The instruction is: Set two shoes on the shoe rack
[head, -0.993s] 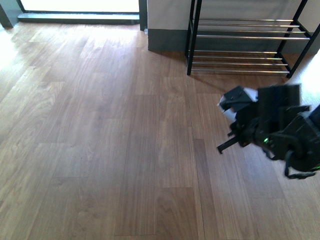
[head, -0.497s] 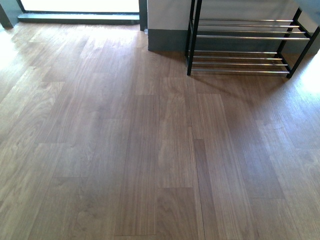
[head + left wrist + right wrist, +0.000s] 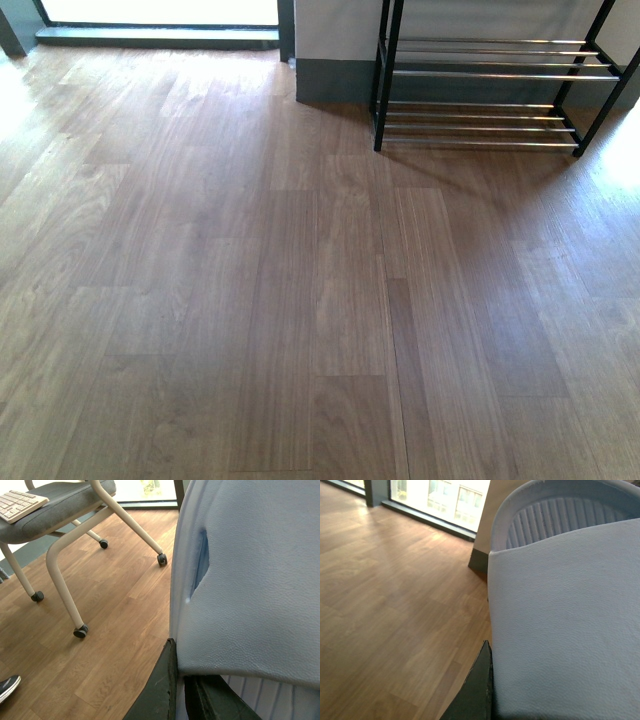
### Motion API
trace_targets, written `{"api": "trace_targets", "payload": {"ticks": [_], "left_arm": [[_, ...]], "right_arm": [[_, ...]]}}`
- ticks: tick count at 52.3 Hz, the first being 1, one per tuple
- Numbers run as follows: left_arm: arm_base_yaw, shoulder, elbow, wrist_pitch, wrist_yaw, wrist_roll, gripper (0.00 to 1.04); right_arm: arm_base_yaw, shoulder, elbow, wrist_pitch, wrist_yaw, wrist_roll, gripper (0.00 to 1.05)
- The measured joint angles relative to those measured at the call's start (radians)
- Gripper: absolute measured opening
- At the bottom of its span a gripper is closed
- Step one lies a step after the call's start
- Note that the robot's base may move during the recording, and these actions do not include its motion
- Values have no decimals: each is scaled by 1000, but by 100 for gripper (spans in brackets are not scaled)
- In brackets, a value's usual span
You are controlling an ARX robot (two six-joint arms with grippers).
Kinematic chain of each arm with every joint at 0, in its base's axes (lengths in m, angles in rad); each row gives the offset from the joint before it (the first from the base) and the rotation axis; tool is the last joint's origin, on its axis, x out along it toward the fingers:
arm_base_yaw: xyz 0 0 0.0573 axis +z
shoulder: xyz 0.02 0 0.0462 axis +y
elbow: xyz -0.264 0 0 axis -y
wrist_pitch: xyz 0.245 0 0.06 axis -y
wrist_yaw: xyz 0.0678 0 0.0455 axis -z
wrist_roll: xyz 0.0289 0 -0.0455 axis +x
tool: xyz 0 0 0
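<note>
Each gripper holds one pale blue slipper, and neither arm shows in the front view. In the left wrist view my left gripper [image 3: 179,656] is shut on the edge of the strap of a pale blue slipper [image 3: 250,580], which fills the right half of the frame above wooden floor. In the right wrist view my right gripper [image 3: 492,652] is shut on the other pale blue slipper [image 3: 560,630]; one dark finger [image 3: 477,690] shows, the other is hidden behind the strap. The shoe rack [image 3: 490,75], black-framed with chrome rods, stands against the wall at the far right of the front view.
A grey chair [image 3: 75,540] with cream legs on castors stands near the left arm, a keyboard [image 3: 17,502] lying on its seat. A dark shoe tip [image 3: 7,687] shows at the frame's edge. Bright windows [image 3: 160,10] run along the far wall, and a wall corner [image 3: 335,80] sits beside the rack.
A moment ago my right arm, at a slipper, showed at the right of the front view. It has since left that view, which now shows only floor and rack.
</note>
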Motion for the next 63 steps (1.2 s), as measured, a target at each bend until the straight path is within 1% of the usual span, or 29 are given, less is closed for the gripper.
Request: {"api": "trace_targets", "payload": {"ticks": [6, 10, 13, 63], "left_arm": [[0, 0, 0, 0, 0, 0, 2], [0, 0, 0, 0, 0, 0, 2], [0, 0, 0, 0, 0, 0, 2], [0, 0, 0, 0, 0, 0, 2]], "right_arm": [[-45, -110, -46, -31, -39, 21, 2], [-77, -182, -48, -127, -55, 57, 2], [-77, -199, -49, -150, -57, 64, 2], [-78, -210, -48, -154, -60, 85, 2]]}}
